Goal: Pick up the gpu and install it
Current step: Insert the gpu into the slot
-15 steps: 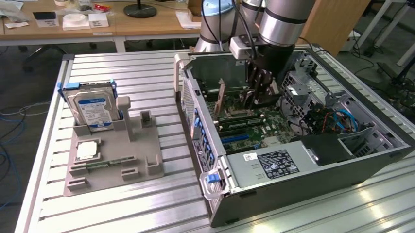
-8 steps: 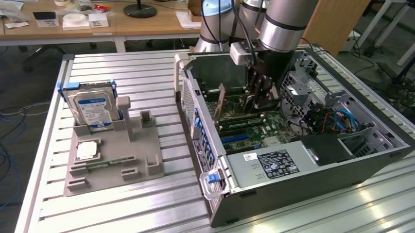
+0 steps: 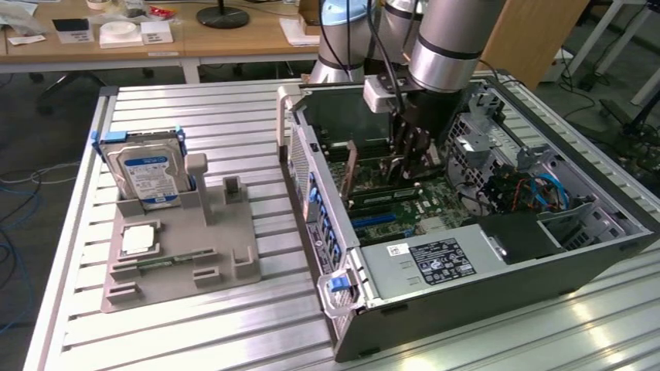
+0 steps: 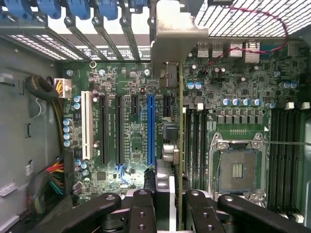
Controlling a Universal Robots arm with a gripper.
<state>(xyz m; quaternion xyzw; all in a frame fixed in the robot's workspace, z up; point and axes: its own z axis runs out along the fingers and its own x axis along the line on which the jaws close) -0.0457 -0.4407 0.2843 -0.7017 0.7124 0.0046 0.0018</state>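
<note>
1. You have 1 arm (image 3: 443,39) reaching down into 1 open computer case (image 3: 464,325), which lies on its side on the slatted metal counter (image 3: 206,116).
2. On the counter, toward the exterior view's left of the case, 1 grey holder (image 3: 237,232) carries 3 parts:
   - 1 hard drive (image 3: 150,174) with a blue-white label, standing on edge
   - 1 silver-topped processor chip (image 3: 139,239), lying flat
   - 1 narrow green memory stick (image 3: 165,264), lying in a groove
3. On the motherboard (image 4: 131,102) in the wrist view you can count 1 white slot (image 4: 87,126), 1 blue slot (image 4: 149,131), 2 long black slots between them, and 1 processor socket (image 4: 238,167).
4. There is 1 gpu (image 4: 181,126). You see it edge-on as a thin straight blade with a greenish-brown edge. It has 1 bent silver metal bracket (image 4: 170,39) at the end far from the jaws.
5. The jaws (image 4: 179,194) are closed onto the gpu, with 1 dark finger pressed against each face. They grip it near the end opposite the bracket, and the card runs straight out from between them.
6. The gpu is inside the case, standing on edge over the motherboard. Its line runs between the blue slot and the processor socket. The bracket sits up against the case's rear wall, next to the row of blue latches (image 4: 104,9).
7. You cannot tell from these views whether the card's lower edge is seated in a slot.
</note>
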